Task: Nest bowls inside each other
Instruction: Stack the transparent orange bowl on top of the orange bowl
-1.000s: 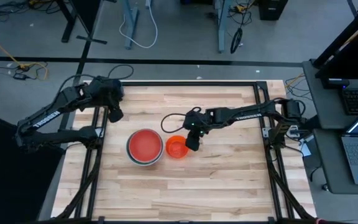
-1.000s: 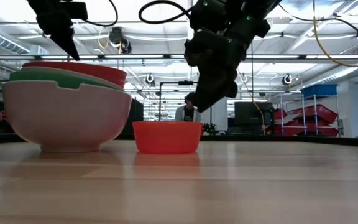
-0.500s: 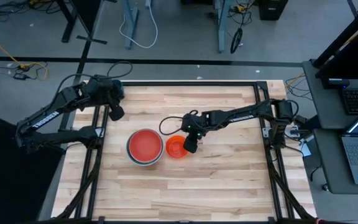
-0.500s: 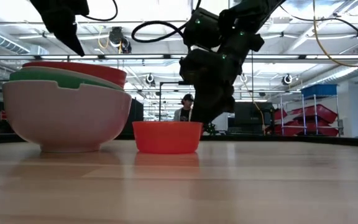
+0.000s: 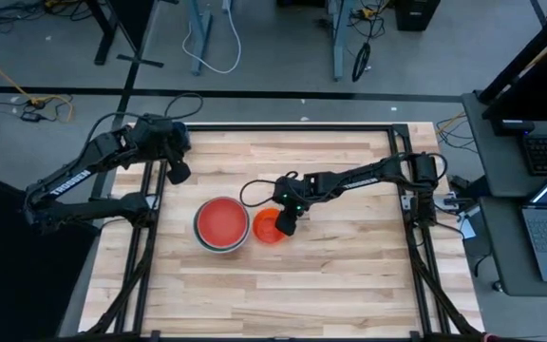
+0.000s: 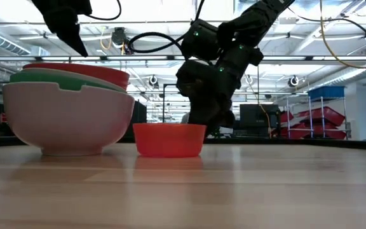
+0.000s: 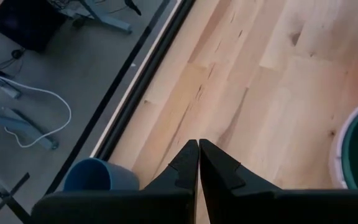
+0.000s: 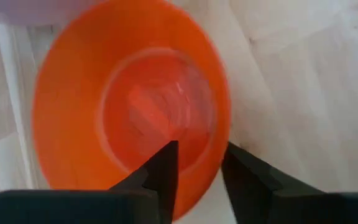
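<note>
A large white bowl (image 5: 221, 224) stands on the table's middle with a green and a red bowl (image 6: 75, 71) nested in it. Just right of it sits the small orange bowl (image 5: 268, 228), base on the wood. My right gripper (image 8: 197, 169) is low at that bowl's right rim, open, with one finger inside the bowl and one outside. My left gripper (image 7: 199, 152) hangs shut and empty above the table's far left part, clear of the stack. My right gripper straddles the small orange bowl's right rim (image 8: 224, 134), slanting down from the table's right. One finger (image 8: 165, 171) stands inside the bowl, the other (image 8: 248, 180) outside the wall. I cannot tell whether either finger touches the wall. The bowl sits upright on the table.
A small blue cup (image 7: 97, 178) shows under my left gripper near the table's far left edge (image 7: 138, 93). Bare wood lies toward the near edge (image 5: 283, 304) and to the right of the orange bowl.
My right gripper has sunk from just above the small orange bowl down onto its right rim, drifting a little toward the stack. The stack has stayed where it was, but the small orange bowl has shifted slightly toward it.
</note>
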`<state>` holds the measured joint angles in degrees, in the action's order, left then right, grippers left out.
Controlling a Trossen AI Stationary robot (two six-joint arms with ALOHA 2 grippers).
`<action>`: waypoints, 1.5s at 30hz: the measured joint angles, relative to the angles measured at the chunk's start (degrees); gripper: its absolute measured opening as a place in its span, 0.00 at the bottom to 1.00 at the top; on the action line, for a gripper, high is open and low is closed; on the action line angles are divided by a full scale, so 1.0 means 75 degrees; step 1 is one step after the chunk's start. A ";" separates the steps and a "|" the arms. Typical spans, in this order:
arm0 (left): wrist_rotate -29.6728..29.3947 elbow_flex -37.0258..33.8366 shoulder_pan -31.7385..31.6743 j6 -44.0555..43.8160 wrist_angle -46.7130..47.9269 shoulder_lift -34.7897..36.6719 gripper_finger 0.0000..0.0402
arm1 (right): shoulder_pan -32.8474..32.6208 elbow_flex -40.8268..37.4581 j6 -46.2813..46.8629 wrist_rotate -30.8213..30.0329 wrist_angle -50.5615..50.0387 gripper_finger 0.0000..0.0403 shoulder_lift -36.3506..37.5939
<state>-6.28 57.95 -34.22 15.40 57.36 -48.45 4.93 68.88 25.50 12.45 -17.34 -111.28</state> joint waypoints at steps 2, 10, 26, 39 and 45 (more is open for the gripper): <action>0.0000 0.0000 0.0000 0.0001 0.0001 0.0000 0.00 | 0.0010 0.0000 0.0063 -0.0001 -0.0009 0.10 0.0000; 0.0000 0.0000 0.0000 0.0001 0.0009 0.0000 0.00 | 0.0035 0.0443 -0.0195 -0.0023 -0.0551 0.00 -0.0005; -0.0247 0.0003 0.0000 -0.0014 0.0026 -0.0026 0.00 | -0.0093 0.4540 -0.1494 -0.0616 -0.3795 0.00 0.0189; -0.1020 0.0003 -0.0003 -0.0196 0.0021 -0.0026 0.00 | -0.0035 0.5039 -0.1736 -0.0734 -0.2187 0.00 -0.0046; -0.1189 0.0009 -0.0006 -0.0211 0.0016 -0.0026 0.00 | -0.0035 0.5039 -0.1862 -0.0356 -0.1304 0.00 -0.0602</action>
<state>-15.20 58.02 -34.26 13.82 57.48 -48.64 4.67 106.68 11.53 9.78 -27.12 -115.80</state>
